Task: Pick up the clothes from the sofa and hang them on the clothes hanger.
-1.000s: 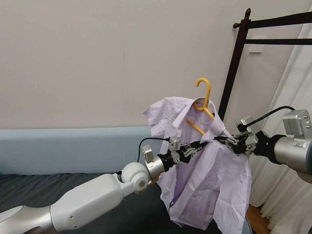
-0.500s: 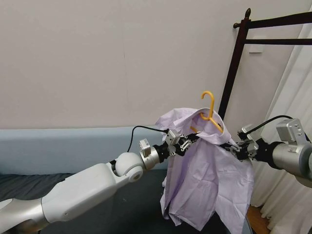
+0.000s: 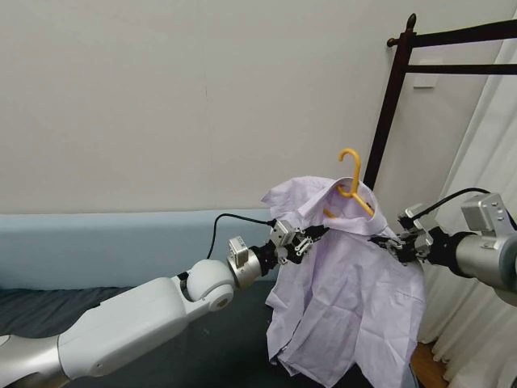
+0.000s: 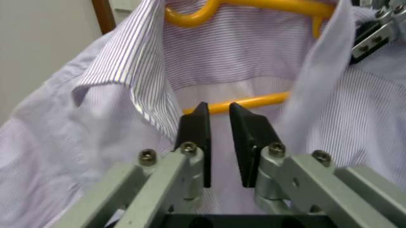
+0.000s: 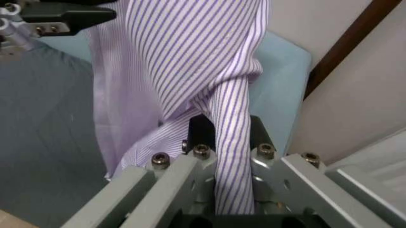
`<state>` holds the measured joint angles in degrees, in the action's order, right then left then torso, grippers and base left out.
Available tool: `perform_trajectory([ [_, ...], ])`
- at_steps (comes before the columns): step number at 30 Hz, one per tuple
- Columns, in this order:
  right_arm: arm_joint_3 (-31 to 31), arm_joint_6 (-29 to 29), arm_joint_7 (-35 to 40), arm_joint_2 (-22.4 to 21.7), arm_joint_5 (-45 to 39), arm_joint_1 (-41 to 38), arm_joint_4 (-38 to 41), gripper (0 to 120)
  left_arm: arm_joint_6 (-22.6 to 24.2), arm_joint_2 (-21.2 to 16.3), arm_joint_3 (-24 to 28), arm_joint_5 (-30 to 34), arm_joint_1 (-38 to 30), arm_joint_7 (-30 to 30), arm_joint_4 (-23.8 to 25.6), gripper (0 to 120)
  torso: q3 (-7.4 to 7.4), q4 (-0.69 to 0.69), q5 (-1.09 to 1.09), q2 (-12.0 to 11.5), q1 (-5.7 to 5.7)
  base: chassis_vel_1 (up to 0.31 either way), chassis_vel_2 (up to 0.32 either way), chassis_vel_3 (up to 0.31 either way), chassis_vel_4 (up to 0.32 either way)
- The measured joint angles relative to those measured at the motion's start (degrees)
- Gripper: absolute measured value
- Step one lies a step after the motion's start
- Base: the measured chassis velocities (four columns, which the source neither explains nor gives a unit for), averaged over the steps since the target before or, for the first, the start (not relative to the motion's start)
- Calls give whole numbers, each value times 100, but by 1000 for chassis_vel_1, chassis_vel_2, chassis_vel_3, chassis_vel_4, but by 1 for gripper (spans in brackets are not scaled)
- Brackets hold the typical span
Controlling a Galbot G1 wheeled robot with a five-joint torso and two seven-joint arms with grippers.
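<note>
Over sofa point(image 3: 121, 242), right fingers point(image 5: 200, 129) clamp shirt point(image 3: 347, 283); left fingers point(image 4: 195, 130) ajar.

A: What is the shirt point(image 3: 347, 299) looking like?
B: It is looking like thin, soft cloth, wrinkling a lot. The hanger point(image 3: 352, 174) is shining like smooth plastic.
A: And the left tool point(image 4: 219, 108) and right tool point(image 5: 231, 122)?
B: Both are showing dull grey metal. The rack point(image 3: 388, 105) is gleaming like polished dark wood. The sofa point(image 3: 97, 242) is looking like matt cloth.

A plain pale wall point(image 3: 161, 97) stands behind; a white curtain point(image 3: 501, 137) hangs at the right, wooden floor point(image 3: 424, 364) beneath it
</note>
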<state>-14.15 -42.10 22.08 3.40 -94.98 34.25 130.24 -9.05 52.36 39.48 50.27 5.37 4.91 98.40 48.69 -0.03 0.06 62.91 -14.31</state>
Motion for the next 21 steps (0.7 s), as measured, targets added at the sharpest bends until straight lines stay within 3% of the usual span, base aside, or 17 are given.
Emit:
perform_trajectory([
  [5,-94,0,214,43,-226,0,-52,1,68,-286,-317,-192,317,-229,348,41,0,2,0,0,0,0,0,0,0],
  [7,-114,0,259,55,-288,-5,-56,1,67,-314,-412,-196,419,-275,421,43,0,1,0,0,0,0,0,0,0],
  [10,-203,0,547,170,-595,-35,-153,1,101,-439,-1046,-220,1299,-581,872,59,0,1,-1,0,0,0,0,0,0],
  [11,-191,0,671,290,-603,-42,-282,1,122,-508,-1469,-264,1950,-673,1116,66,-1,0,-2,0,0,0,0,0,0],
  [12,-191,0,671,290,-603,-42,-282,1,122,-508,-1469,-264,1950,-673,1116,66,-1,0,-2,0,0,0,0,0,0],
  [15,37,0,766,660,-275,-44,-573,1,147,-615,-2362,-343,2996,-807,1458,77,0,2,-1,0,1,0,0,0,0],
  [16,37,0,766,660,-275,-44,-573,1,147,-615,-2362,-343,2996,-807,1458,77,0,2,-1,0,1,0,0,0,0],
  [19,382,1,797,1273,338,-172,-1038,1,171,-719,-3265,-365,3951,-977,1830,91,0,3,1,0,1,0,0,0,0],
  [21,434,2,800,1389,455,-202,-1129,1,174,-746,-3379,-365,4090,-1017,1905,93,0,3,0,0,1,0,0,0,0],
])
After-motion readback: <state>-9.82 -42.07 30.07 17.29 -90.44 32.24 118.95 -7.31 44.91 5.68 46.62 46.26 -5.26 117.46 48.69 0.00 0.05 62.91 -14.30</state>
